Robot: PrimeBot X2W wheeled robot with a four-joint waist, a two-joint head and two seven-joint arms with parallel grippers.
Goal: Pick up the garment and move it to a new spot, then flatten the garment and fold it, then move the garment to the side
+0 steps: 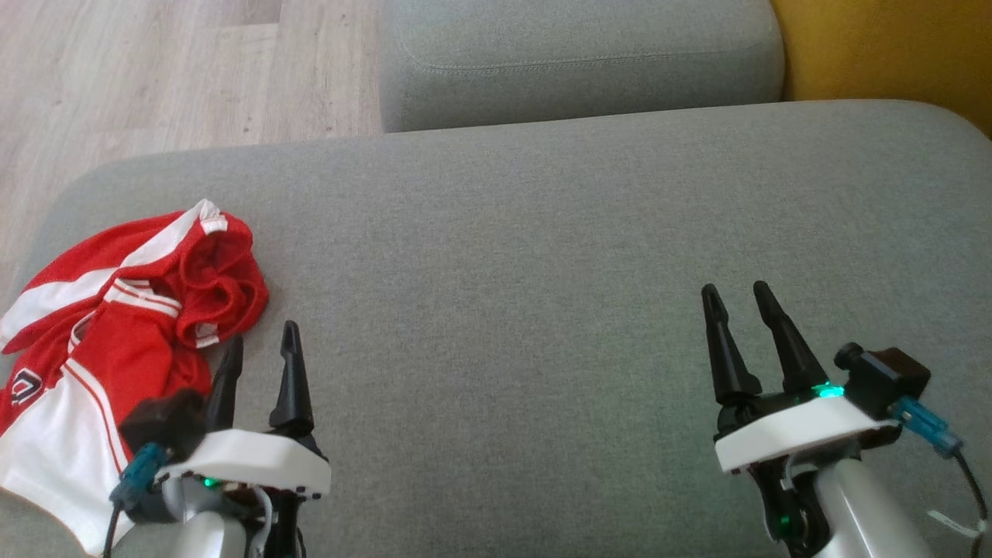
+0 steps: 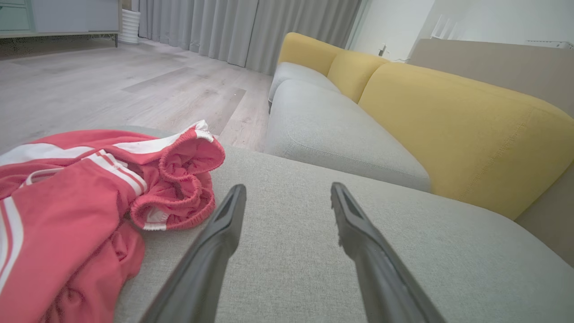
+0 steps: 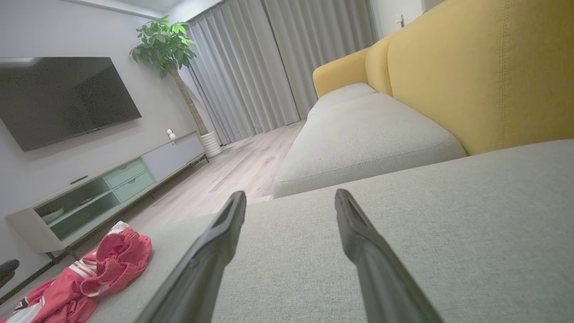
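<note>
Lying crumpled at about 8 o'clock in the head view, the garment [image 1: 116, 341] is a red and white sports piece on the left end of the wide grey seat cushion [image 1: 542, 232]. It is bunched into a heap. A gathered elastic hem is turned up at 1 o'clock of the pile, and a white panel spreads down toward 7 o'clock. A small dark emblem shows at its 9 o'clock edge.

The left gripper [image 1: 262, 335] rises at 7 o'clock of that view with its two dark fingers pointing toward 12. Its jaws stand wide apart with nothing between them. The finger nearer the cloth lies just beside the bunched hem; in the head view its tip overlaps the garment's right edge, but I cannot tell whether it touches the fabric. The other finger is over bare cushion.

The right gripper [image 1: 736, 288] shows at 4 o'clock, fingers leaning slightly toward 11. Its jaws are likewise parted and hold nothing. It is over bare grey fabric, well apart from the garment, which lies off toward its 9 o'clock.

A second grey cushion [image 1: 581, 62] lies at 12 o'clock beyond the first. A yellow backrest [image 1: 891, 46] sits at 1 o'clock and pale wooden floor [image 1: 155, 70] at 11 o'clock. In the right wrist view a dark television [image 3: 58, 98] hangs at 10 o'clock above a low cabinet [image 3: 112, 188]. A leafy plant [image 3: 166, 40] stands at 11 o'clock beside grey curtains [image 3: 269, 67].
</note>
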